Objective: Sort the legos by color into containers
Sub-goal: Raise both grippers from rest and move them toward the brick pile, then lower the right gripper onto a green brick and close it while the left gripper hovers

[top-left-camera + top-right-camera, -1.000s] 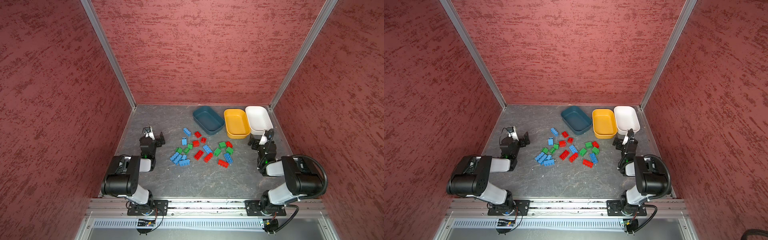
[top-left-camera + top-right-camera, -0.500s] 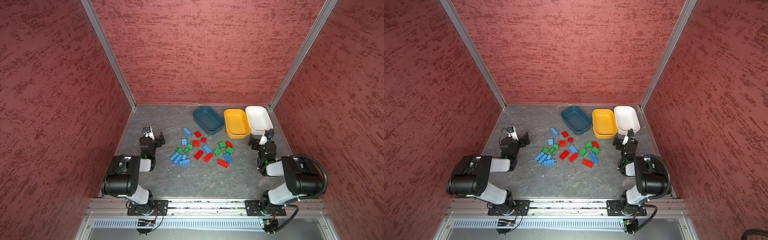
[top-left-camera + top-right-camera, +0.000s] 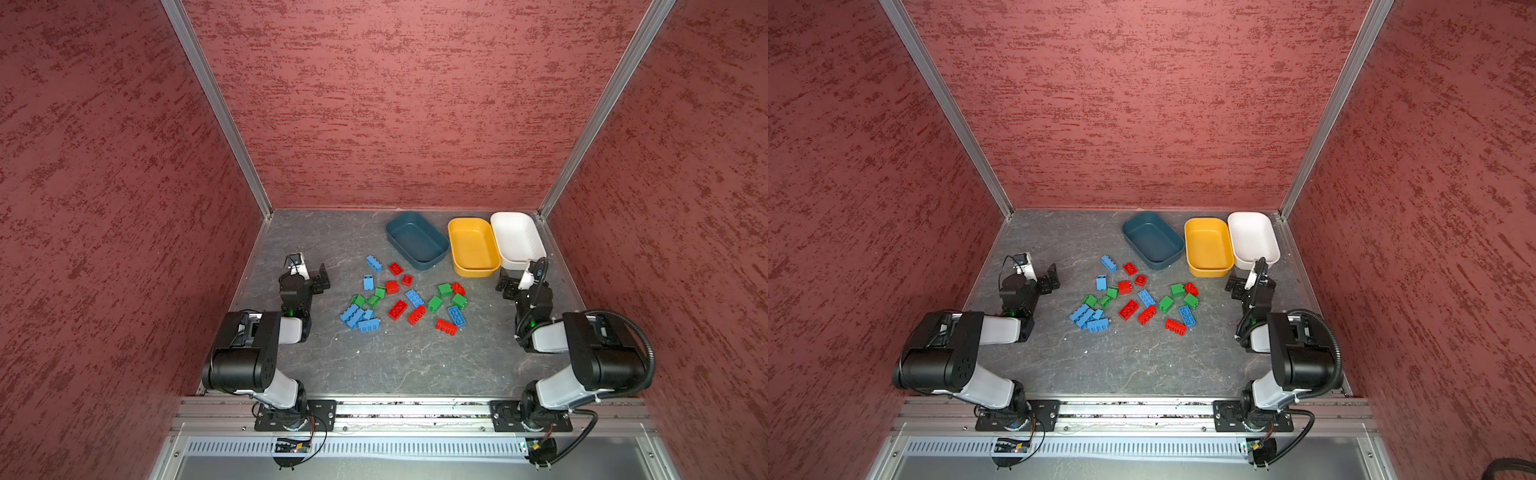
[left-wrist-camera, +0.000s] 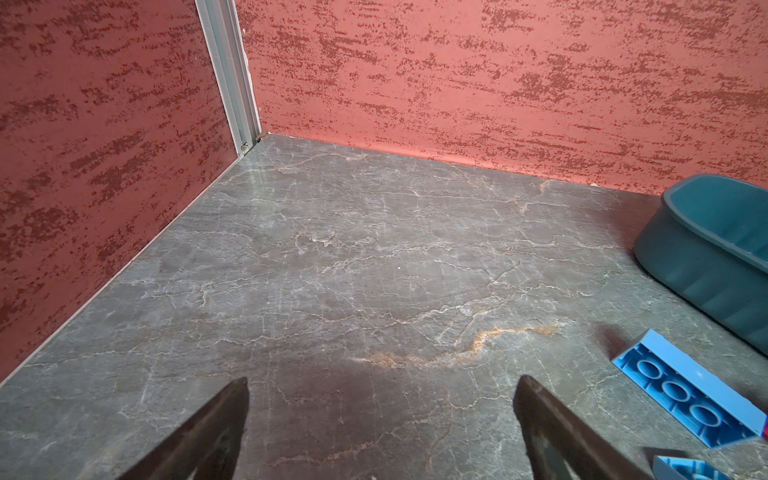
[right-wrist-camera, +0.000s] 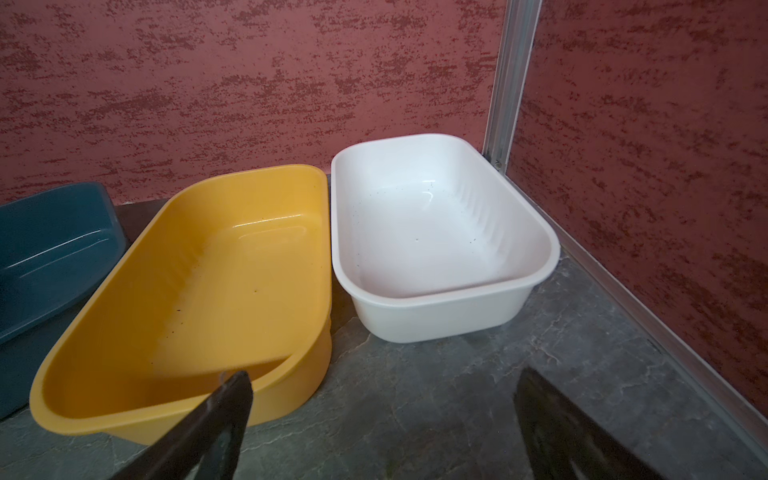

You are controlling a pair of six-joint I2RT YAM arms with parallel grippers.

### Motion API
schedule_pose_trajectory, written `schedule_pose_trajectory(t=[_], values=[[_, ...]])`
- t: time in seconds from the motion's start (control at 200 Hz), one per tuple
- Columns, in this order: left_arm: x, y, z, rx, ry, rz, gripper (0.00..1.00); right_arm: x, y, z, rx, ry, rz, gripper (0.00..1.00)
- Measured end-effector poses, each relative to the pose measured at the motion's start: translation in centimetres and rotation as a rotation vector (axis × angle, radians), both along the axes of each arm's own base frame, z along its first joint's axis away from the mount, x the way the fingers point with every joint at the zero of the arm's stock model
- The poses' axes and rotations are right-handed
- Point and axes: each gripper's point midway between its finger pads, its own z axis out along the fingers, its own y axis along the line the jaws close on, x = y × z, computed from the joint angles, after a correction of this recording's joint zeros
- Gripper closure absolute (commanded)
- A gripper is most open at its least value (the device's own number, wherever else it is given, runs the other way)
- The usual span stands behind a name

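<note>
Red, green and light blue legos lie scattered mid-table in both top views, with a blue cluster (image 3: 357, 318) (image 3: 1088, 318), a red brick (image 3: 397, 309) and a green brick (image 3: 445, 289). Behind them stand three empty containers: teal (image 3: 417, 241), orange-yellow (image 3: 473, 247) and white (image 3: 517, 239). My left gripper (image 3: 307, 272) (image 4: 382, 380) rests open over bare table, left of the pile; a blue brick (image 4: 685, 399) lies beside it. Low in front of the orange-yellow tub (image 5: 187, 291) and white tub (image 5: 436, 232), my right gripper (image 3: 515, 282) (image 5: 384, 374) is open and holds nothing.
Red textured walls close the grey marbled table (image 3: 395, 361) on three sides, with aluminium posts (image 3: 540, 214) in the back corners. Both arm bases sit on the front rail (image 3: 415, 409). The white tub stands close to the right wall.
</note>
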Motion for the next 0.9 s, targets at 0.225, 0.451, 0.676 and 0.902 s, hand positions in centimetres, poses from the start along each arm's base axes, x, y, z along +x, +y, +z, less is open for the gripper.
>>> schedule_pose_trajectory(t=[0.225,0.451,0.676,0.902], values=[[-0.5,0.0,1.8,0.0,-0.019,0.0,0.01,-0.5,0.2,3.3,-0.008,-0.064,0.008,0.01],[-2.1,-0.2,8.3,-0.024,-0.153,0.011,0.01,-0.2,1.3,7.7,0.05,-0.065,0.064,0.01],[-2.7,-4.0,12.0,-0.141,-0.182,-0.01,0.01,-0.8,3.2,8.0,0.246,0.078,0.119,0.01],[-2.7,-8.6,11.6,-0.296,-0.094,-0.042,0.01,-3.2,7.2,2.3,0.518,0.358,0.22,0.01]])
